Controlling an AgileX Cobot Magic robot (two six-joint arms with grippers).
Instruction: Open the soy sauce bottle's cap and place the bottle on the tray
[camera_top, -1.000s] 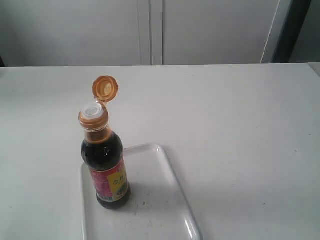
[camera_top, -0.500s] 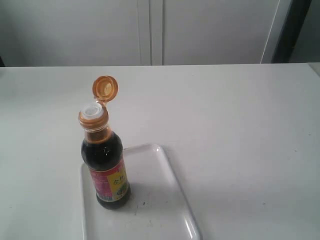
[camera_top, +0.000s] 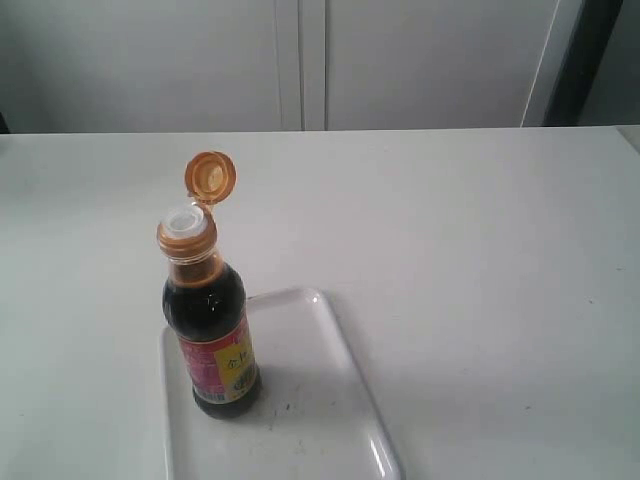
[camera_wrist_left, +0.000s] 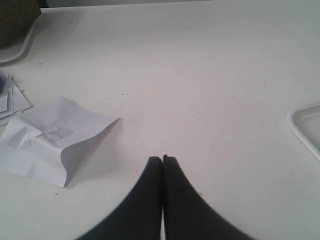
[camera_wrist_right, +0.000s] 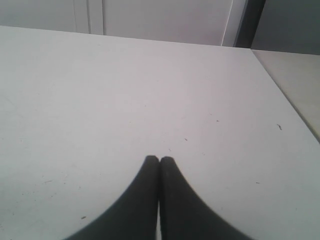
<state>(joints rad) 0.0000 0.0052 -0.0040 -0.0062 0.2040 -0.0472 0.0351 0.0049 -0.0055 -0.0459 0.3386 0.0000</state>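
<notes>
Task looks complete: small clear soy sauce bottle (camera_top: 212, 330) stands lower left on the glossy white rectangular tray (camera_top: 310, 400), its orange-brown flip cap (camera_top: 210, 177) hinged open. Both jaws are together, empty, above the white desk (camera_top: 470, 250).

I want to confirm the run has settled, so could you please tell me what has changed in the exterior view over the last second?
Nothing visibly changed. The bottle stands upright on the tray with its cap flipped open, exactly as before, and neither claw shows in the exterior view. In the wrist views, the left claw and right claw are shut and empty over the table.
</notes>
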